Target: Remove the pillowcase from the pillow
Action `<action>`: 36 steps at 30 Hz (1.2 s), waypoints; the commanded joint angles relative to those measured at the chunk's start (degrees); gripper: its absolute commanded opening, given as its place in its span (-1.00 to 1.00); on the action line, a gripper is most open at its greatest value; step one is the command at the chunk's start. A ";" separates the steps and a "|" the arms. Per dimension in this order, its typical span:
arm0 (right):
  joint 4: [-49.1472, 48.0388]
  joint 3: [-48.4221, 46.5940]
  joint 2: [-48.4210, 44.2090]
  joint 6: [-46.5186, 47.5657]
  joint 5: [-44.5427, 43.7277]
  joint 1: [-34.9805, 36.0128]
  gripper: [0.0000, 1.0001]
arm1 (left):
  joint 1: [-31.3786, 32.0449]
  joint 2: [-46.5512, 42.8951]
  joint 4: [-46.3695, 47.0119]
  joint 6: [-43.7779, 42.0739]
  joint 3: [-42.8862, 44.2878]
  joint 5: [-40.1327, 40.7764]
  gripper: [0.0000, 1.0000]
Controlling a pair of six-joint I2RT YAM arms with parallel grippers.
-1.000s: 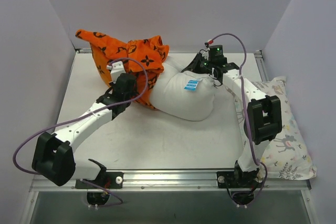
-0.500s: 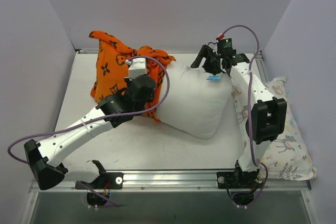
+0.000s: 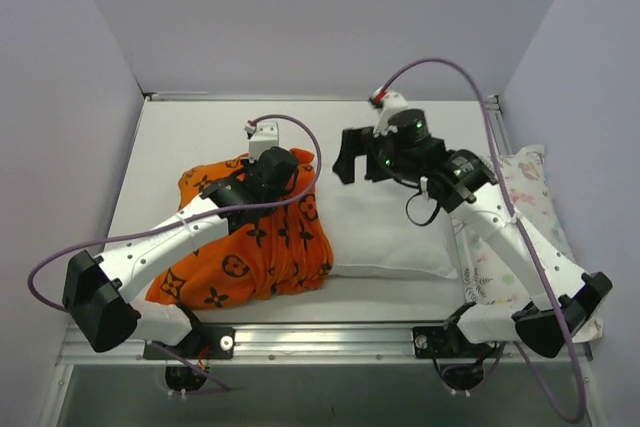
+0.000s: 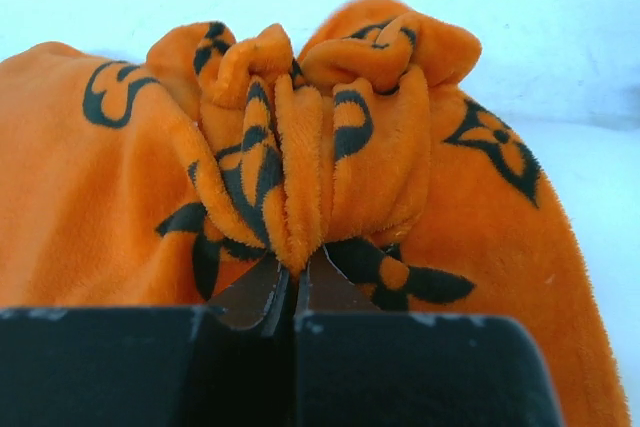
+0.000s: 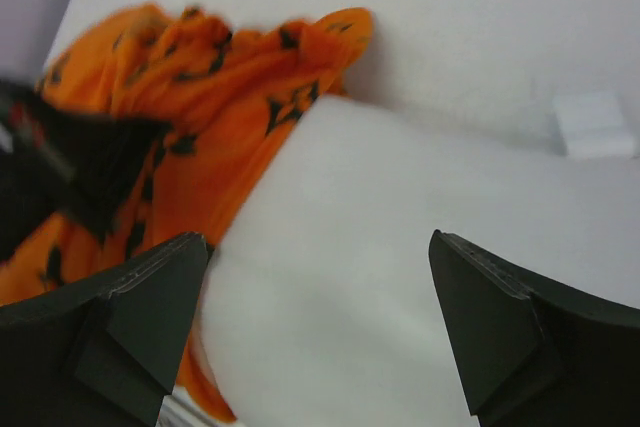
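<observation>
The pillowcase [image 3: 240, 252] is now lying heaped over the left part of the pillow [image 3: 390, 232], nearer the arm bases. Half a second ago it was bunched up at the pillow's far left end. The left gripper [image 4: 292, 287] is pinching a thick gather of the orange fabric, its jaws closed almost completely on the folds, and is dragging it away from the pillow. The pillow is settling flat on the table [image 3: 200, 137], and only part of its white surface is showing. Along the pillow's left part the orange cloth is still covering it. The right wrist view is blurred there, but the pillow's left part is still sitting inside the cover. The right gripper [image 5: 318, 247] is no longer holding the pillow's far corner. It is hovering above the pillow with its jaws spread wide and empty. A floral pillow [image 3: 530, 187] is lying to the right of the pillow. The removal is only partly done.
</observation>
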State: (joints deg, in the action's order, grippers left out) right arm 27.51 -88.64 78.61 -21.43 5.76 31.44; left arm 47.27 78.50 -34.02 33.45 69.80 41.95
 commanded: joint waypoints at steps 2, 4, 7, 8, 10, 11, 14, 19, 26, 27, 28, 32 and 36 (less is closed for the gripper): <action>-0.52 17.16 -5.30 8.59 -9.00 12.31 1.00 | -4.36 -5.28 5.36 1.35 -3.69 -5.38 -1.00; -2.79 23.91 -6.01 9.56 -11.63 15.48 1.00 | -5.86 -6.78 5.80 0.83 -4.58 -7.66 -1.00; -4.56 28.42 -5.05 10.00 -12.88 16.19 1.00 | -7.10 -7.66 5.98 0.21 -5.46 -9.34 -1.00; -5.00 29.31 -4.61 10.18 -13.31 16.54 1.00 | -7.27 -7.66 5.98 0.04 -5.64 -10.65 -1.00; -5.88 30.28 -2.69 10.97 -14.72 18.73 1.00 | -7.45 -7.75 6.16 0.21 -6.08 -11.54 -1.00; -6.41 31.06 -1.71 10.97 -15.07 19.70 1.00 | -7.45 -7.75 6.33 0.38 -6.34 -13.20 -1.00; -10.18 32.38 2.68 10.71 -14.55 20.68 0.99 | -7.45 -6.79 8.27 0.56 -7.40 -16.45 -1.00; -6.17 28.35 13.67 4.83 -19.37 17.70 -1.00 | -10.15 -6.95 7.31 -0.32 -7.14 -18.22 -1.00; 3.77 17.55 10.17 0.51 -27.12 9.10 -1.00 | -29.20 -7.23 1.78 -3.21 1.29 -24.99 -1.00; 4.74 15.62 9.81 0.25 -27.38 7.95 -1.00 | -31.77 -6.61 0.81 -3.91 2.35 -25.17 -1.00; 6.23 15.08 9.64 0.25 -27.64 6.89 -1.00 | -34.32 -6.00 0.01 -4.36 3.23 -26.47 -1.00; 6.59 15.86 7.88 -1.06 -26.25 0.65 -1.00 | -51.69 -5.98 -1.93 -3.40 2.81 -28.94 -1.00; 5.19 16.13 5.68 -1.86 -21.24 -5.15 -1.00 | -61.03 -7.31 -0.87 -2.87 1.57 -31.23 -1.00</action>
State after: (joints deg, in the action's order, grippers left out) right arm 19.68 -74.17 88.20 -24.12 -4.32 34.26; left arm -3.55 73.58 -37.21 33.47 70.17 -2.02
